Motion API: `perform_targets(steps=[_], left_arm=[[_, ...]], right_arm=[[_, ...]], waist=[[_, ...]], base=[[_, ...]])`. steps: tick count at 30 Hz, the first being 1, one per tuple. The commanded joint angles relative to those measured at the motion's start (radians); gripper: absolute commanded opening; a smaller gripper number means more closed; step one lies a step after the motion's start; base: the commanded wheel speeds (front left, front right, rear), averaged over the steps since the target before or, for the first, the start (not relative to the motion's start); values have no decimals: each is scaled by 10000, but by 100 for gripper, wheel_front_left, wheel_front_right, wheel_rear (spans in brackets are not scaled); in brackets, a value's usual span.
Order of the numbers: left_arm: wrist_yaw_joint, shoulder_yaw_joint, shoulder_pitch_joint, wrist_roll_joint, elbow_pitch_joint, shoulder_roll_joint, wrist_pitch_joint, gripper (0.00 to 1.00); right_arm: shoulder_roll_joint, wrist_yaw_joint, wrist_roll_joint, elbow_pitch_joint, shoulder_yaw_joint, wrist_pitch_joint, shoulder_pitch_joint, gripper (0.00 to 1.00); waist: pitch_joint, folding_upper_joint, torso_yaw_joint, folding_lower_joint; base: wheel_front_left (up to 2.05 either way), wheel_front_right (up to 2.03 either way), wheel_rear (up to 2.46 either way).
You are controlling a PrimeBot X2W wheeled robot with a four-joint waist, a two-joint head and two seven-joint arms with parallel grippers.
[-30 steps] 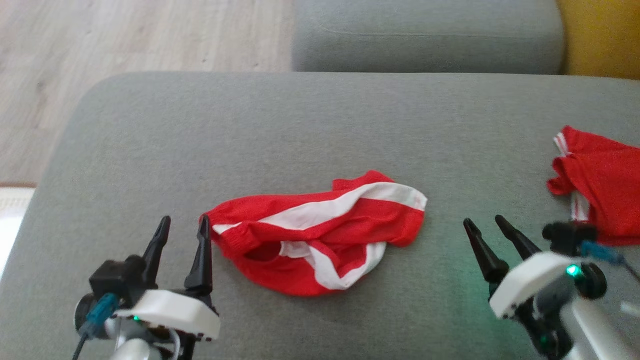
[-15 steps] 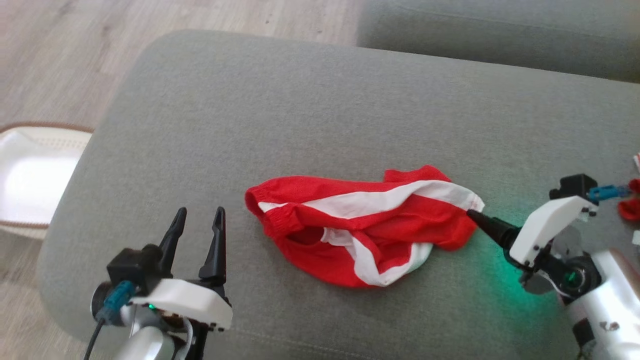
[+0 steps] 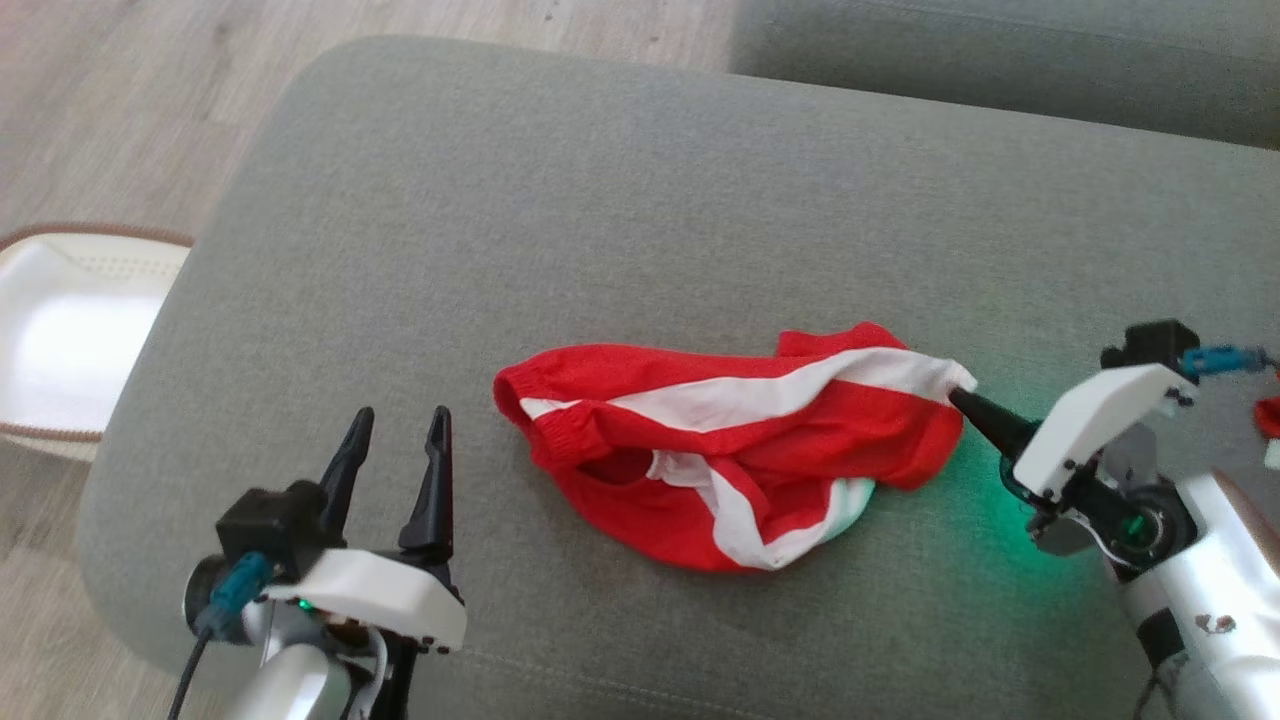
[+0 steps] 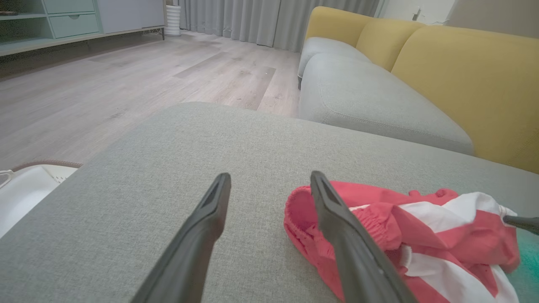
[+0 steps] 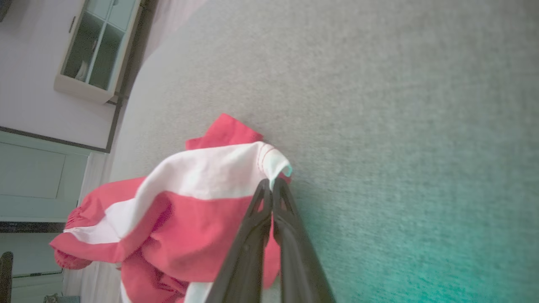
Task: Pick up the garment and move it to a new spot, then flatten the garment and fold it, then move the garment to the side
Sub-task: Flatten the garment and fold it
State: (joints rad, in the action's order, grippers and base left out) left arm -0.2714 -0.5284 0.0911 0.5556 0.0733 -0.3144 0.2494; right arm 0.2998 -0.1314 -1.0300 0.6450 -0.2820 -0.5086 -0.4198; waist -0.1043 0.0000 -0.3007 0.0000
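A crumpled red garment (image 3: 730,450) with white stripes lies on the grey cushion (image 3: 640,200); it also shows in the left wrist view (image 4: 421,235) and the right wrist view (image 5: 185,219). My right gripper (image 3: 960,398) is shut on the garment's right corner, where the white stripe ends, its fingers pinching the cloth (image 5: 269,185). My left gripper (image 3: 398,440) stands open just left of the garment's elastic waistband, with nothing between its fingers (image 4: 269,193).
A white basket (image 3: 60,330) sits on the wooden floor at the left, below the cushion's edge. A second red cloth (image 3: 1268,415) peeks in at the right edge. Another grey cushion (image 3: 1000,50) lies behind, with yellow backrests (image 4: 463,75).
The head camera has swung, shifting the picture. My right gripper went from open and apart from the garment to shut on its right corner, which it has pulled slightly.
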Motion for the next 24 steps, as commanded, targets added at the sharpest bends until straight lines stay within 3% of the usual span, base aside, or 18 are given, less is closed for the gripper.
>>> perform_targets(steps=[1, 7, 16, 21, 24], left_arm=[[-7, 500, 460, -87, -211, -152, 123, 100], [-78, 670, 226, 42, -150, -280, 114, 100], [-291, 1089, -67, 161, -448, -665, 102, 100], [-334, 1133, -98, 138, -667, -840, 37, 100], [-374, 1074, -86, 112, -762, -849, -49, 100]], right_arm=[[254, 7, -116, -561, -254, 122, -413, 0], [1043, 7, -310, -1909, -1322, -236, -58, 0], [2893, 7, -423, -3947, -2763, -809, 683, 0], [3662, 7, 58, -4051, -3234, -468, 1052, 0], [3784, 7, 467, -3817, -3495, 64, 1120, 0]], waist=[[101, 0, 144, 0], [480, 0, 889, 0], [738, 0, 1894, 0], [674, 0, 2089, 0], [604, 0, 2129, 0]], base=[[0, 0, 0], [0, 0, 0], [0, 0, 0], [0, 0, 0], [0, 0, 0]])
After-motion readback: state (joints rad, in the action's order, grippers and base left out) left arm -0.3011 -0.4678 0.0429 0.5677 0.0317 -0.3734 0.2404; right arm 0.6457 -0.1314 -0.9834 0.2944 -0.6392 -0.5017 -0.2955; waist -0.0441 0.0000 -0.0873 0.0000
